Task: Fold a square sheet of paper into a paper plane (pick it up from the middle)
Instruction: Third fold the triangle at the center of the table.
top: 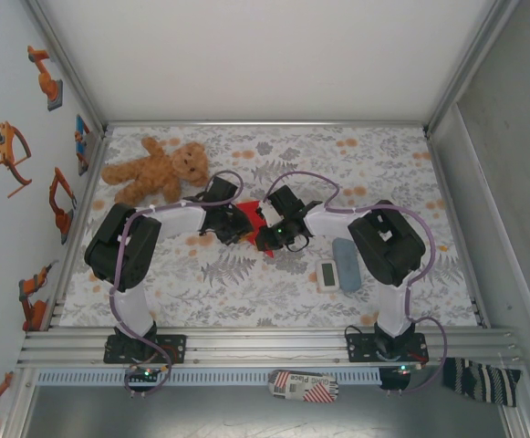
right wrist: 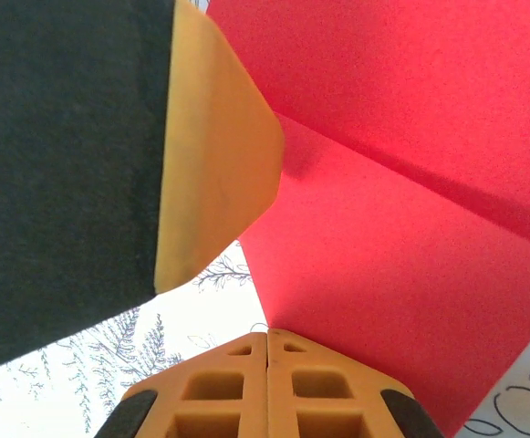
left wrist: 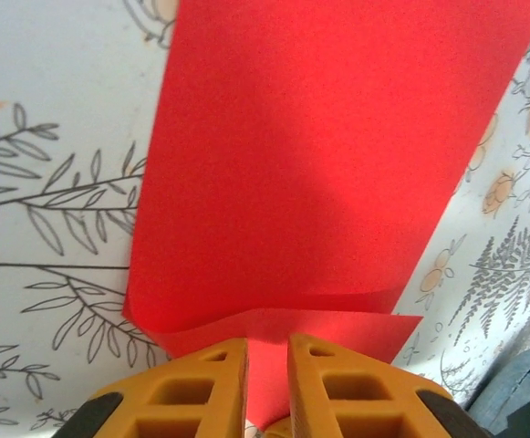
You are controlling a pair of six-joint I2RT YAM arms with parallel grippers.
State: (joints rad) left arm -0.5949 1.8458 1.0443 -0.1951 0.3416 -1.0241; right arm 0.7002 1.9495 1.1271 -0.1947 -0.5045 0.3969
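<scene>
1. The square sheet of paper [top: 251, 217] sits at the middle of the desk [top: 246, 292], between the two tools, which meet over it from either side. Neither arm is the nearer.
2. The left tool [top: 235, 224] has its jaws a narrow gap apart in the left wrist view [left wrist: 267, 351]. Red shows in the gap, but I cannot tell whether they press the paper.
3. The right tool [top: 270, 235] has its jaws together in its own wrist view [right wrist: 266, 336]. A corner of the sheet runs into the seam, so it is probably pinched there.
4. From the left tool the sheet [left wrist: 319, 164] runs straight ahead as a long band, with a second layer lapped over its near end. From the right tool it [right wrist: 401, 274] fans up and to the right, with a crease slanting across it.
5. The coming fold probably turns on that crease line, one tool holding while the other flattens.
6. The near middle of the desk gives open room. A teddy bear [top: 160, 169] lies far left, and a white timer [top: 327, 275] and a grey-blue block [top: 346, 252] lie right.
</scene>
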